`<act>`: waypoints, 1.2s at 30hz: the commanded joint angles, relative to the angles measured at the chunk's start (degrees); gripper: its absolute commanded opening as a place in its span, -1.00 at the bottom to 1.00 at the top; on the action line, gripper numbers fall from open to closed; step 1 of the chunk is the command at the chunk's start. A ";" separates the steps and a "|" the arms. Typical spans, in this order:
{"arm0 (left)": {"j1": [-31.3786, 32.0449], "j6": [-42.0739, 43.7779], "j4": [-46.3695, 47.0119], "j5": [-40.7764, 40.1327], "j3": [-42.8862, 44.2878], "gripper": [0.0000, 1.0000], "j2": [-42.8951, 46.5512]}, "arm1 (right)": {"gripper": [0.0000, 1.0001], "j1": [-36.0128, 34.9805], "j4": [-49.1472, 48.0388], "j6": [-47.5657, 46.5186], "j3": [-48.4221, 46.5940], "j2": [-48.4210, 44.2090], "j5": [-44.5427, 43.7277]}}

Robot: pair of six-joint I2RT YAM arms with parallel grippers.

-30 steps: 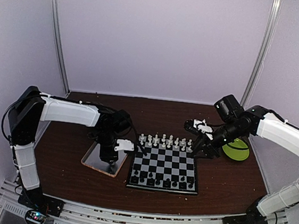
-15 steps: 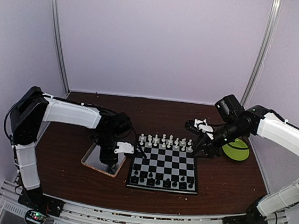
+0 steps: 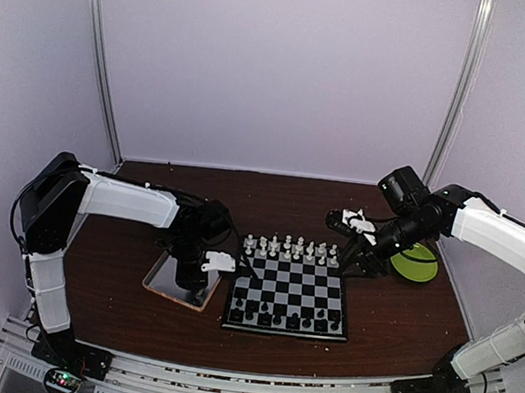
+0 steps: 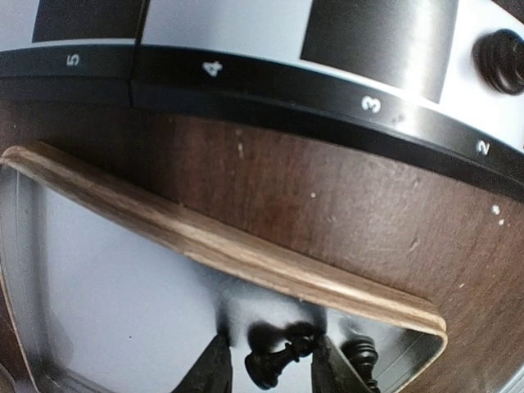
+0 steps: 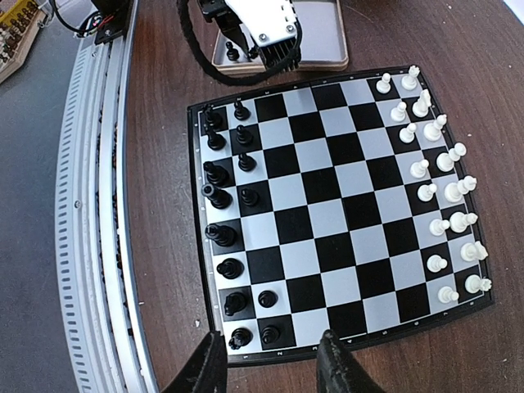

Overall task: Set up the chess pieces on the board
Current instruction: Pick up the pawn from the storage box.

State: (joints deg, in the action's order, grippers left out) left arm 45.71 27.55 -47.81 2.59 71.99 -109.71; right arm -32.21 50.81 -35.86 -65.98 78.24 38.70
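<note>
The board (image 3: 288, 288) lies mid-table, with white chess pieces (image 3: 291, 248) along its far rows and black chess pieces (image 3: 284, 317) along its near rows. My left gripper (image 3: 194, 285) is down in the metal tray (image 3: 164, 280), left of the board. In the left wrist view it (image 4: 270, 372) is open, with a black pawn (image 4: 275, 360) lying on its side between the fingers and another black piece (image 4: 361, 357) just to the right. My right gripper (image 3: 352, 258) hovers open and empty by the board's far right corner, and its wrist view (image 5: 268, 368) looks down on the board (image 5: 336, 205).
The tray has a raised wooden rim (image 4: 221, 246), with a strip of bare table between it and the board's border (image 4: 286, 82). A green plate (image 3: 415, 263) sits right of the board behind the right arm. A metal rail (image 5: 98, 205) runs along the table's near edge.
The left arm has shifted slightly, its gripper settling lower over the tray's near right corner. The right arm has barely moved.
</note>
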 commanded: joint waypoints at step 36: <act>1.00 -9.95 2.61 3.69 -2.18 -0.19 -0.78 | -0.25 0.58 1.68 -0.87 -0.55 1.47 1.12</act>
State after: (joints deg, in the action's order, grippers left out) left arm 46.46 20.10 -46.24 1.78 69.12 -107.90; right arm -31.99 51.72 -36.10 -65.98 79.09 39.03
